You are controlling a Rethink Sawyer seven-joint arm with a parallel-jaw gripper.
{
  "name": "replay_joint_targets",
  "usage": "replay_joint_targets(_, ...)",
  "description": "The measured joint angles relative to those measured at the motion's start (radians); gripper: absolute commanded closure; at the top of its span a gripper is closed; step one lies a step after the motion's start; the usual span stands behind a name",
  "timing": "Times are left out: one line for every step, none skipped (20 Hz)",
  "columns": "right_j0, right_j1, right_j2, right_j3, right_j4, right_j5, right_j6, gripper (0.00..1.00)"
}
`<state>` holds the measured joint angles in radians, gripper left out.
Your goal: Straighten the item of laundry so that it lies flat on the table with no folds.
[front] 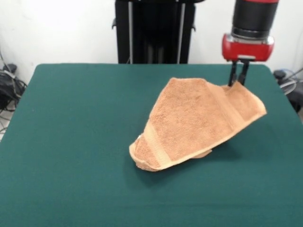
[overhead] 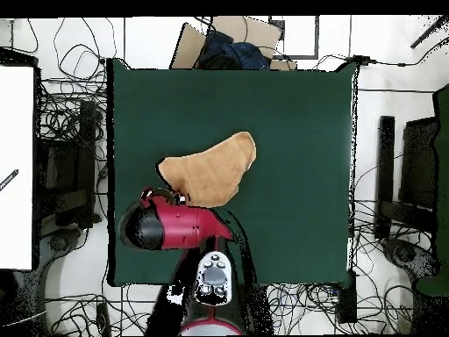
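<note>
the towel (front: 199,120) is partly lifted off the bench (front: 71,142). in the front view one corner is raised at the upper right, right under the end effector (front: 239,75), whose two dark fingers (front: 233,73) come down close together onto the top edge of the cloth — it is clamped on the towel at that corner. from there the fabric drapes down and to the left in a broad sloping sheet, and its lowest end rests on the green surface a little left of the middle of the bench. a woven band runs along the lower left edge, and at the bottom the cloth is tucked under itself in a small fold. the right corner of the towel sticks out in the air, clear of the surface, with a shadow beneath it.

in the overhead view the towel (overhead: 210,174) shows as a rounded, tapering patch near the centre of the bench (overhead: 289,114), one end pointing up and right, the other running under the red and black arm (overhead: 175,224) at the lower left. the end effector itself is hidden there beneath the arm's head, so the grip cannot be seen from above.

the rest of the green top around the towel is bare cloth — the towel lies well apart from every edge of the bench. tangled cables (overhead: 66,114) lie on the floor beside the bench.
</note>
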<state>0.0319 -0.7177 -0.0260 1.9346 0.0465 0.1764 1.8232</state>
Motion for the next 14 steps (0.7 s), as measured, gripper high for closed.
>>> replay_joint_targets(-0.040, -0.031, 0.015, 0.021, 0.000, 0.009, 0.000, 1.00)
replay_joint_targets(-0.068, -0.055, 0.023, 0.036, 0.000, 0.019, 0.000, 1.00)
replay_joint_targets(-0.088, -0.073, 0.028, 0.045, 0.001, 0.030, 0.000, 1.00)
replay_joint_targets(-0.108, -0.091, 0.033, 0.055, 0.002, 0.041, 0.000, 1.00)
replay_joint_targets(-0.152, -0.131, 0.044, 0.075, 0.006, 0.069, 0.000, 1.00)
replay_joint_targets(-0.170, -0.149, 0.049, 0.083, 0.008, 0.083, 0.000, 1.00)
replay_joint_targets(-0.206, -0.184, 0.055, 0.098, 0.011, 0.114, 0.000, 1.00)
replay_joint_targets(-0.223, -0.201, 0.057, 0.104, 0.013, 0.130, 0.000, 1.00)
replay_joint_targets(-0.246, -0.223, 0.060, 0.112, 0.015, 0.154, 0.000, 1.00)
replay_joint_targets(-0.285, -0.262, 0.065, 0.125, 0.019, 0.195, 0.000, 1.00)
replay_joint_targets(-0.309, -0.284, 0.072, 0.133, 0.021, 0.216, 0.000, 1.00)
replay_joint_targets(-0.341, -0.310, 0.083, 0.143, 0.027, 0.241, 0.000, 1.00)
replay_joint_targets(-0.390, -0.343, 0.102, 0.159, 0.035, 0.266, -0.001, 1.00)
replay_joint_targets(-0.412, -0.355, 0.112, 0.166, 0.039, 0.273, -0.003, 1.00)
